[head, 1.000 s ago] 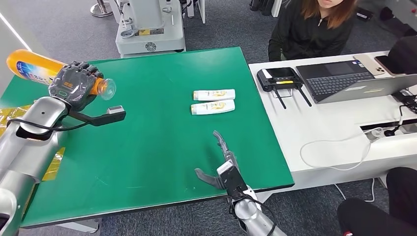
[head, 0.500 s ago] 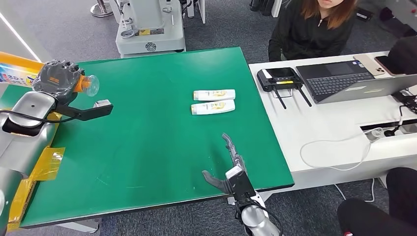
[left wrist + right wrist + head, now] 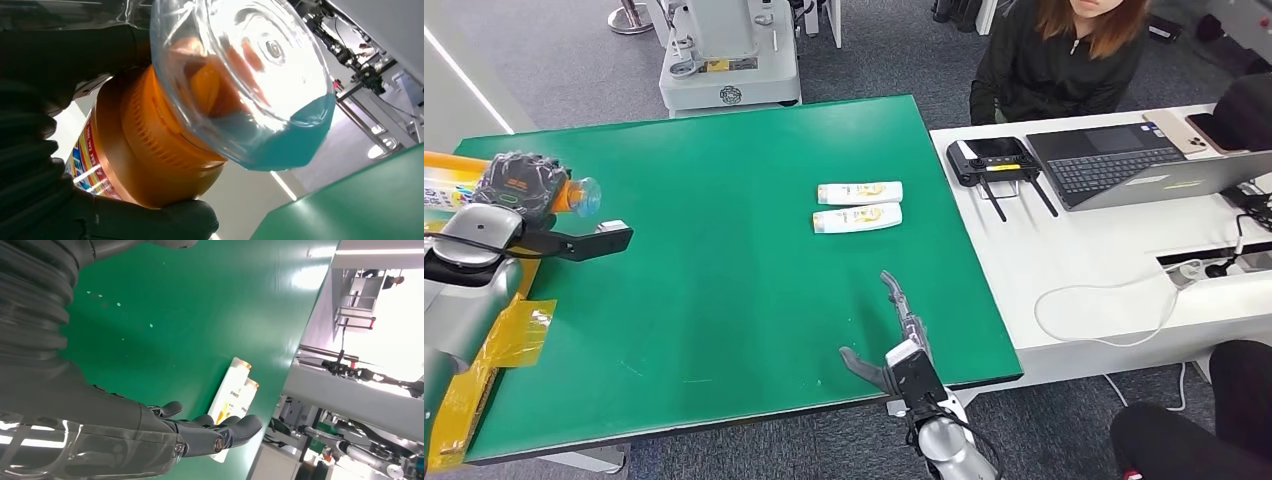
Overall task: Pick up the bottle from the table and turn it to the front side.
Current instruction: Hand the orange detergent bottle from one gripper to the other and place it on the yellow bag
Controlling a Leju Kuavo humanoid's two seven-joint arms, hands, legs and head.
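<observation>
1. The left hand is wrapped around an orange bottle and holds it clear of the green table, over the table's far left edge.
2. The bottle lies roughly level, its clear cap pointing in toward the table and its body running off the head view's left edge.
3. In the left wrist view the dark fingers close round the bottle's orange neck, and the clear cap faces the camera with blue-green showing through its lower part.
4. A colourful label is partly visible on the bottle beside the neck; its text cannot be read.
5. The right hand hovers over the near edge of the table with fingers stretched out and thumb spread, holding nothing.
6. Two white bottles lie flat side by side near the middle of the table, well apart from both hands; the right wrist view shows them beyond the outstretched fingers.
7. A person sits behind the white desk to the right, where a laptop and a black controller rest.
</observation>
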